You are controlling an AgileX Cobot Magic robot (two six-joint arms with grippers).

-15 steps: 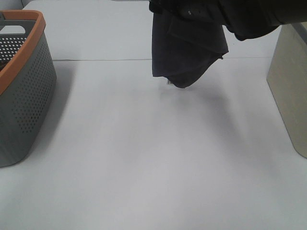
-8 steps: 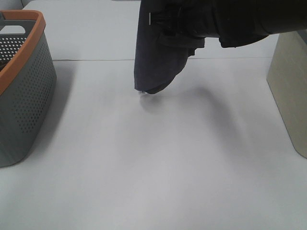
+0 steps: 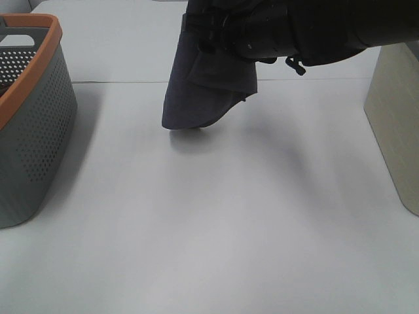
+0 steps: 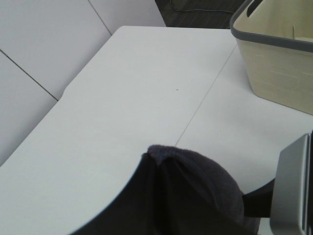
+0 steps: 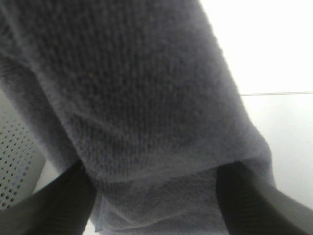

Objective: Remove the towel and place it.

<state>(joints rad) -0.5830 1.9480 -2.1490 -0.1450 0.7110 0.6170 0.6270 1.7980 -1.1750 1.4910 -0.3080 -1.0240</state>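
Observation:
The towel (image 3: 203, 85) is a dark charcoal cloth hanging bunched from my left gripper near the far middle of the white table (image 3: 216, 216). Its lowest fold hangs at or just above the tabletop. In the right wrist view the towel (image 5: 137, 83) fills the frame, and the right gripper (image 5: 156, 196) is part open around it, with dark fingers (image 5: 63, 196) at both sides. The left wrist view shows a dark cloth (image 4: 186, 196) close to the camera and a grey gripper part (image 4: 293, 186). Its jaws are shut. The left arm is out of the exterior view.
A grey perforated basket with an orange rim (image 3: 29, 104) stands at the left edge. A beige bin (image 3: 396, 111) stands at the right edge; it also shows in the left wrist view (image 4: 279, 58). A seam (image 3: 118, 82) crosses the far table.
The towel in my left gripper has moved to the left and lower. The towel's bottom fold has come down close to the tabletop.

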